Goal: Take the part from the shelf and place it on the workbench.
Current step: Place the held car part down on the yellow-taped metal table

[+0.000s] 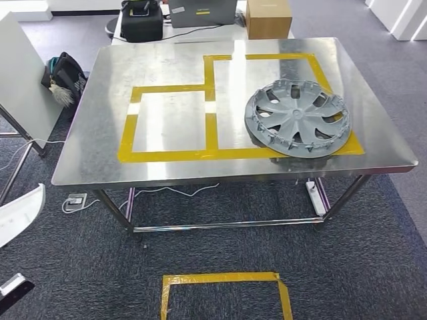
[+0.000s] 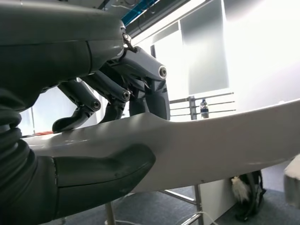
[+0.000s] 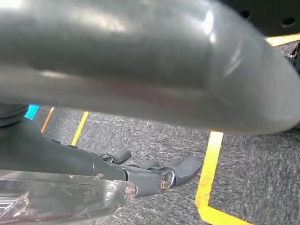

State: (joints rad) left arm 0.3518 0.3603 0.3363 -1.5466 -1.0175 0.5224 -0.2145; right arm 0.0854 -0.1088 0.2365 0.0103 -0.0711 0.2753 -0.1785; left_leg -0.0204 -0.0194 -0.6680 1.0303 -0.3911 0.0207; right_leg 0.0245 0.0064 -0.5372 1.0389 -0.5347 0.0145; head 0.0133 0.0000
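My left hand [image 2: 106, 84] grips a long white curved part [image 2: 219, 140], fingers over its upper face and the thumb [image 2: 102, 173] pressed beneath. One end of that white part [image 1: 19, 213] juts in at the lower left of the head view, short of the workbench and below its level. The steel workbench [image 1: 101, 120] stands ahead, marked with yellow tape rectangles. My right hand [image 3: 141, 173] hangs low over the grey carpet with its fingers stretched out and nothing in them.
A grey wheel cover [image 1: 297, 119] lies on the bench's right side, over the tape. A white board [image 1: 25, 73] on a stand and a black bag [image 1: 65, 77] are at the left. A yellow tape box [image 1: 227, 280] marks the floor before the bench.
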